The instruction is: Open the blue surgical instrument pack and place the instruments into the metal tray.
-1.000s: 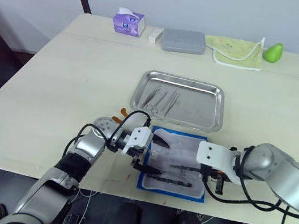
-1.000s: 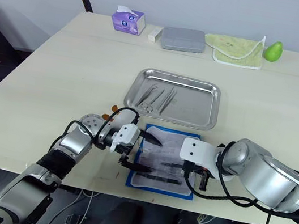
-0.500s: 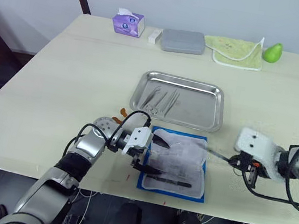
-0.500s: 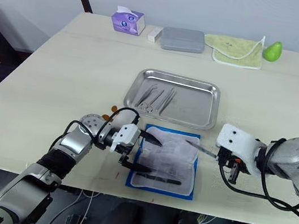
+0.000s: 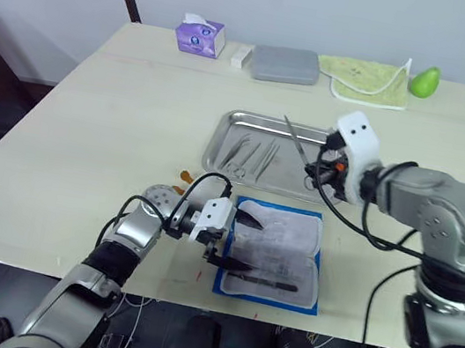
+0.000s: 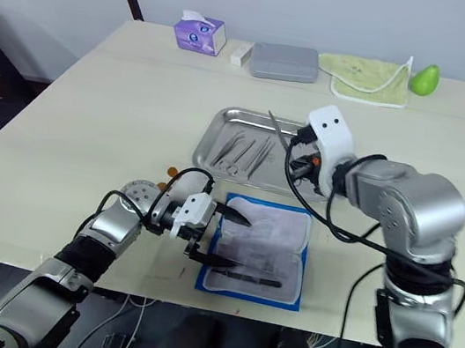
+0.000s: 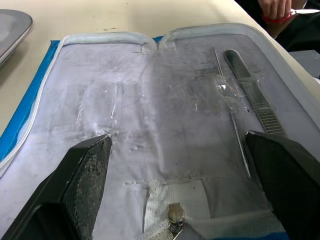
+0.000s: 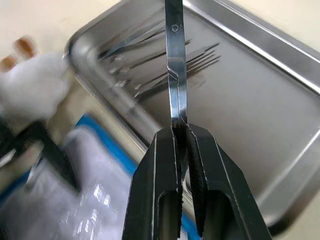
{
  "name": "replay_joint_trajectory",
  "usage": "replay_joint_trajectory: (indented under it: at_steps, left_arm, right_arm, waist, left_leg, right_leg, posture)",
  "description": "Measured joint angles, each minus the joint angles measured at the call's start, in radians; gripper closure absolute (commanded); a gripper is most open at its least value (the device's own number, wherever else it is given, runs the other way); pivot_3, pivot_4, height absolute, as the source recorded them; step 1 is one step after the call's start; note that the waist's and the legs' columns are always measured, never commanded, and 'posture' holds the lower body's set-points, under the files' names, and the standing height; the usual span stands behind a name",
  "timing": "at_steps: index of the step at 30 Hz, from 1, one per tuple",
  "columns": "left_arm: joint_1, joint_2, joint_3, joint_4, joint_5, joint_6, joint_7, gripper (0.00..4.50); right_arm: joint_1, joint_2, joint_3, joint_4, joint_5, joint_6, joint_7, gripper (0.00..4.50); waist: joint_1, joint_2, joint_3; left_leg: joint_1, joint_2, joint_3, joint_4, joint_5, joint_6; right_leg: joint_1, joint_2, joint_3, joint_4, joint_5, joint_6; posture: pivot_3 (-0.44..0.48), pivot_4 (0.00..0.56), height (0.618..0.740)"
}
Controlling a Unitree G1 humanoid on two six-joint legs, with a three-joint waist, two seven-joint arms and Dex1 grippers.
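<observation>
Wooden table (image 5: 117,119); right gripper (image 8: 181,131) jaws clamp scissors (image 8: 175,65) above metal tray (image 5: 328,190)

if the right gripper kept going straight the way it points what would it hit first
Probably the floor of the metal tray, near the instruments already lying there. The right gripper holds a thin tool pointing that way; depth is unclear.

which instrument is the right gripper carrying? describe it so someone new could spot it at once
Find the metal tray mid-table, beyond the open blue surgical instrument pack. The right gripper hangs over the tray, shut on one thin silvery instrument. Unlike the instruments lying flat in the tray's left part, it is in the air, sticking out from the fingertips.
</observation>
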Motion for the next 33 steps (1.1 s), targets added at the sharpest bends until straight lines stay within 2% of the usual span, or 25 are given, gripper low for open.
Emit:
replay_joint_trajectory:
  at_steps: [1, 6, 14, 22, 33]
  left_arm:
    - [0.000, -0.001, 0.000, -0.001, 0.000, 0.002, 0.003, 0.00]
    - [0.005, -0.003, 0.001, -0.004, 0.000, 0.002, 0.011, 0.00]
    - [0.017, -0.002, 0.010, -0.012, 0.000, 0.002, 0.015, 0.00]
    - [0.025, -0.002, 0.016, -0.019, 0.000, 0.006, 0.019, 0.00]
    - [0.033, 0.000, 0.020, -0.033, 0.000, 0.019, 0.028, 0.00]
  right_arm:
    - [-0.020, 0.091, -0.023, 0.077, -0.045, -0.008, -0.064, 4.48]
    - [-0.055, 0.230, -0.066, 0.248, -0.125, -0.087, -0.178, 4.48]
    - [-0.058, 0.343, -0.087, 0.462, -0.203, -0.217, -0.276, 4.48]
    - [-0.083, 0.340, -0.087, 0.597, -0.232, -0.307, -0.280, 4.48]
    - [-0.105, 0.298, -0.074, 0.669, -0.247, -0.342, -0.255, 4.48]
  waist:
    - [-0.001, 0.000, 0.000]
    - [0.001, 0.000, 0.000]
    - [-0.003, 0.001, 0.000]
    - [-0.004, 0.001, 0.000]
    - [-0.006, 0.001, 0.000]
  left_leg:
    - [0.000, 0.000, 0.000, 0.000, 0.000, 0.000]
    - [-0.001, -0.001, 0.000, 0.000, 0.000, 0.000]
    - [0.000, -0.001, 0.000, 0.000, 0.000, 0.000]
    - [0.000, -0.001, 0.000, 0.000, 0.000, 0.000]
    - [0.000, -0.001, 0.000, 0.000, 0.000, 0.000]
  right_leg:
    - [0.000, 0.000, 0.000, 0.000, 0.000, 0.000]
    - [0.000, -0.001, 0.000, 0.001, 0.000, 0.000]
    - [0.000, -0.001, 0.000, 0.001, 0.000, 0.000]
    - [0.000, -0.001, 0.000, 0.001, 0.000, 0.000]
    - [0.000, -0.001, 0.000, 0.001, 0.000, 0.000]
  posture:
    - [0.000, 0.150, 0.740]
    - [0.000, 0.150, 0.740]
    - [0.000, 0.150, 0.740]
    - [0.000, 0.150, 0.740]
    - [0.000, 0.150, 0.740]
